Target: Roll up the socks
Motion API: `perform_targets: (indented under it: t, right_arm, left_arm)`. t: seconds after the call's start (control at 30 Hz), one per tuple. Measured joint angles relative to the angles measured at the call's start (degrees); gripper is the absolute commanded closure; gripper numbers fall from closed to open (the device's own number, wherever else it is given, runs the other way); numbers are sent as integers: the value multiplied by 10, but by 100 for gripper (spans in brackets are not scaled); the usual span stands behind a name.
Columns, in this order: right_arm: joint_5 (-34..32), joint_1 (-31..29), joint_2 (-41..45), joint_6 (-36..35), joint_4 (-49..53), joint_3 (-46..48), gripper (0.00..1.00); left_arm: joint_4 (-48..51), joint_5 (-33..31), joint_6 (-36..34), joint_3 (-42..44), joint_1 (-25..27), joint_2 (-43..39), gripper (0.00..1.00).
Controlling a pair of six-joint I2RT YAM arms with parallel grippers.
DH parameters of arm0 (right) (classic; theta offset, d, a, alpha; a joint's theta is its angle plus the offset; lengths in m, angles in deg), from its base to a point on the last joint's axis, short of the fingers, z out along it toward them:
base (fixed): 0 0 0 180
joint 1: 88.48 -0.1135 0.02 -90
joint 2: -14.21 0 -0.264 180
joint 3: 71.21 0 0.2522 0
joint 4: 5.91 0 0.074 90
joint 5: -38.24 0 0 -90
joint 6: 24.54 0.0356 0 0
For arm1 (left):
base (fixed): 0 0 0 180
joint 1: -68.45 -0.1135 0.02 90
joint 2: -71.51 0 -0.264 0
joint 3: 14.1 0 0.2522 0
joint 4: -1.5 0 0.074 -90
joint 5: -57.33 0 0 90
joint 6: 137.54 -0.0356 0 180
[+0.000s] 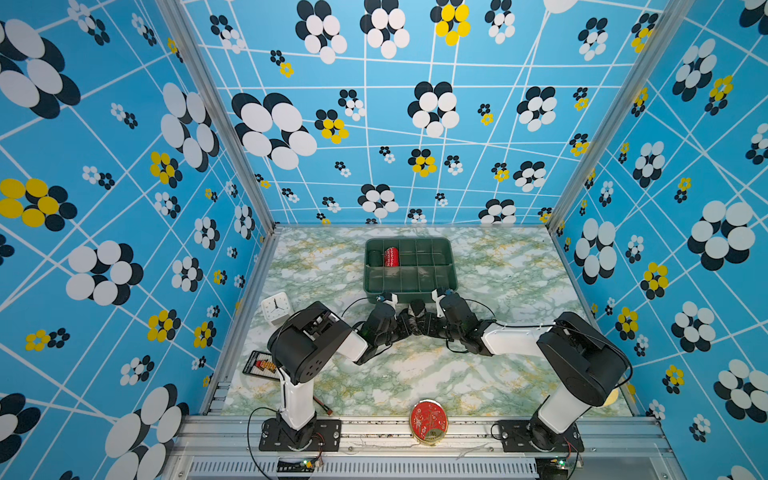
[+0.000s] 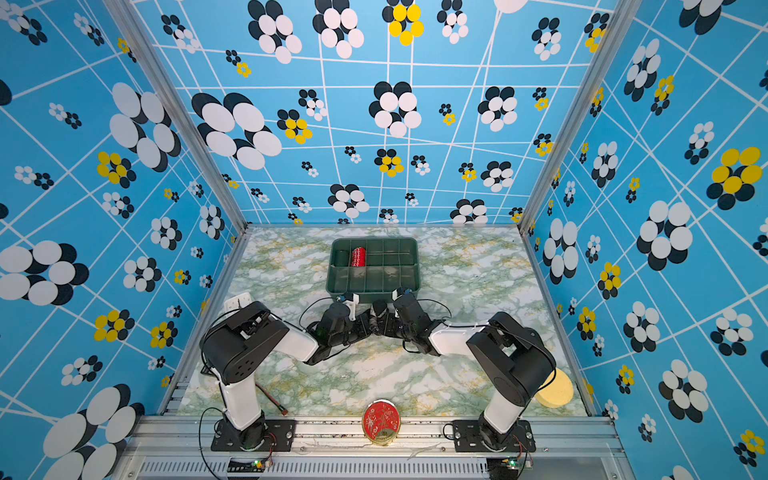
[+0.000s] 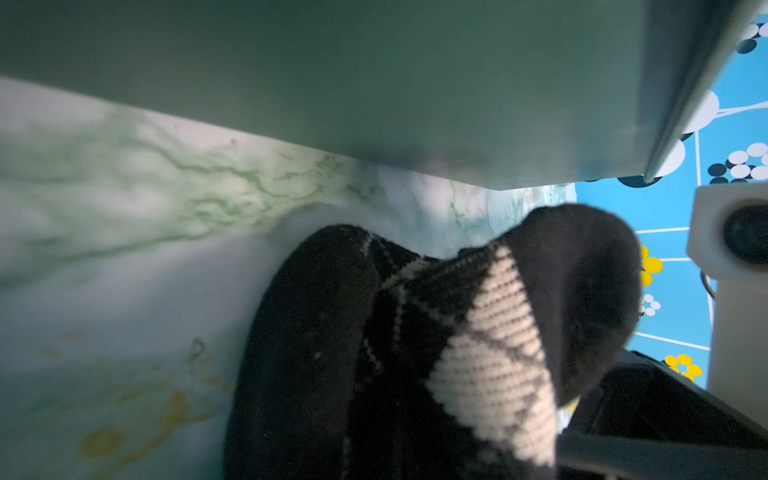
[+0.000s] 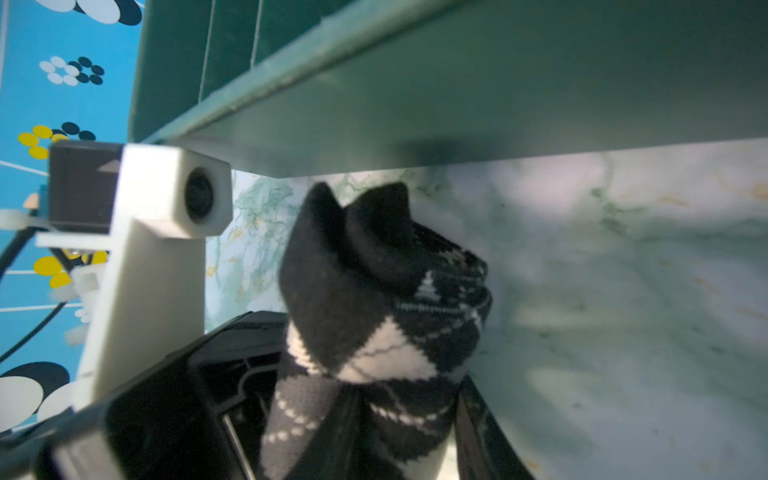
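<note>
Where black meets black, socks blur.

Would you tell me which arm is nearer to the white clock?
Left. The left arm bends right beside the white clock; the right arm stands on the opposite side, well away from it. Both reach to the socks.

Bright, evenly lit top views; wrist views dim, blurred.

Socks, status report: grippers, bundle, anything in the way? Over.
Left gripper shut on the socks. Right gripper at the same bundle, grip unconfirmed. Bundle bunched between both, black end poking out. Green tray wall close ahead.
</note>
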Motion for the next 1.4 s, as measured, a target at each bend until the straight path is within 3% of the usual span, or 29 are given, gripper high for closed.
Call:
perform_targets:
  t: [0.17, 0.37, 0.77, 1.13, 1.4]
  right_arm:
    - [4, 0, -9, 3, -14, -5, 100]
    - [-2, 1, -14, -4, 3, -18, 100]
    - [-63, -23, -16, -55, 152, -93, 100]
    - [-64, -37, -40, -67, 172, -119, 100]
    - [-63, -38, -45, -68, 175, -123, 100]
  left_arm:
    - [-3, 0, 10, 0, -2, 2, 100]
    - [-4, 1, 18, 0, -5, 3, 100]
    - [9, 14, 5, 0, -11, -4, 96]
    - [100, 16, -101, 4, -30, -50, 91]
    - [117, 30, -126, 4, -39, -57, 87]
